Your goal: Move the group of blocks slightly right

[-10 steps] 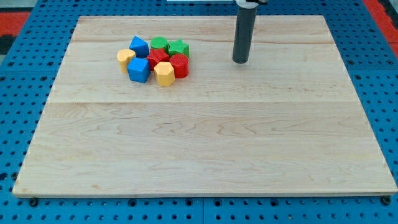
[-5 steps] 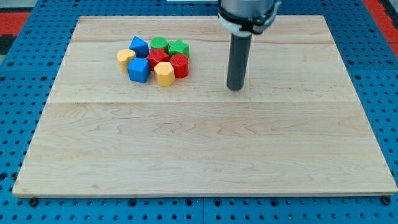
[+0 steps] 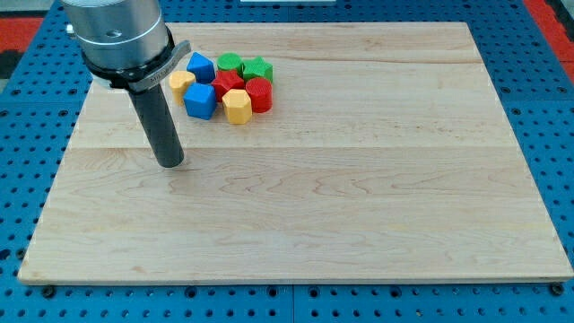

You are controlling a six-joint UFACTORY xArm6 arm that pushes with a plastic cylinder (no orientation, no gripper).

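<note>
A tight cluster of blocks sits on the wooden board (image 3: 359, 197) near the view's top left. It holds a blue block (image 3: 200, 66), a green cylinder (image 3: 230, 63), a green star (image 3: 258, 69), a yellow block (image 3: 182, 82), a red block (image 3: 228, 83), a red cylinder (image 3: 259, 93), a blue cube (image 3: 201, 101) and a yellow hexagon (image 3: 237, 106). My tip (image 3: 169, 164) rests on the board below and to the left of the cluster, apart from every block. The rod rises toward the view's top left, just left of the yellow block.
The board lies on a blue perforated table (image 3: 556, 135). The arm's grey wrist body (image 3: 121, 40) hangs over the board's top left corner. A red surface (image 3: 18, 22) shows at the view's top left corner.
My tip has swept from right of the cluster, down and across to the left, ending below-left of it. The blocks have not moved.
</note>
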